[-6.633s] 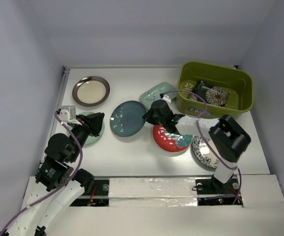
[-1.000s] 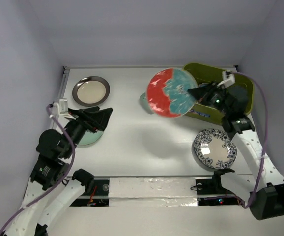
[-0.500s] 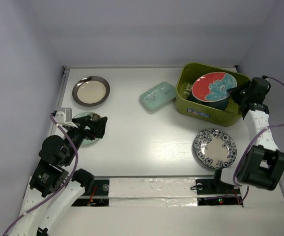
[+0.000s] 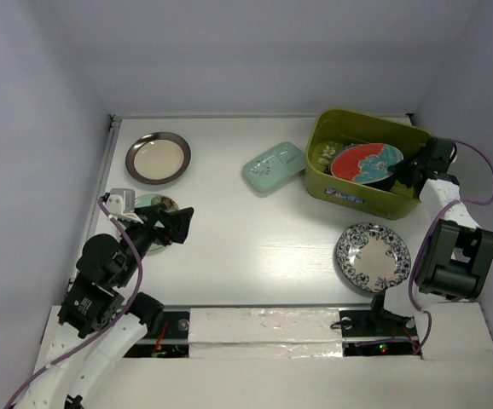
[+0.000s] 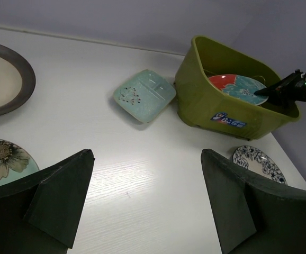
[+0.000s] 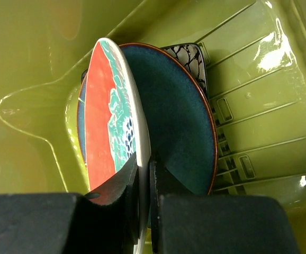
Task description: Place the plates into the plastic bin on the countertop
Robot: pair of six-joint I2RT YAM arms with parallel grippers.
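my right jaws clench the rim of the red-and-teal plate (image 6: 108,116), tilted inside the plastic bin (image 4: 383,198) over the dark teal plate (image 6: 179,121). my left jaws hang released above the worktop (image 4: 229,247).

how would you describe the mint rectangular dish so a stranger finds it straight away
Find the olive-green plastic bin at the far right corner of the countertop. Just left of it, not touching, lies a mint rectangular plate. It alone has corners and dividers; the metal-rimmed plate, flowered mint plate and blue-floral plate are round.
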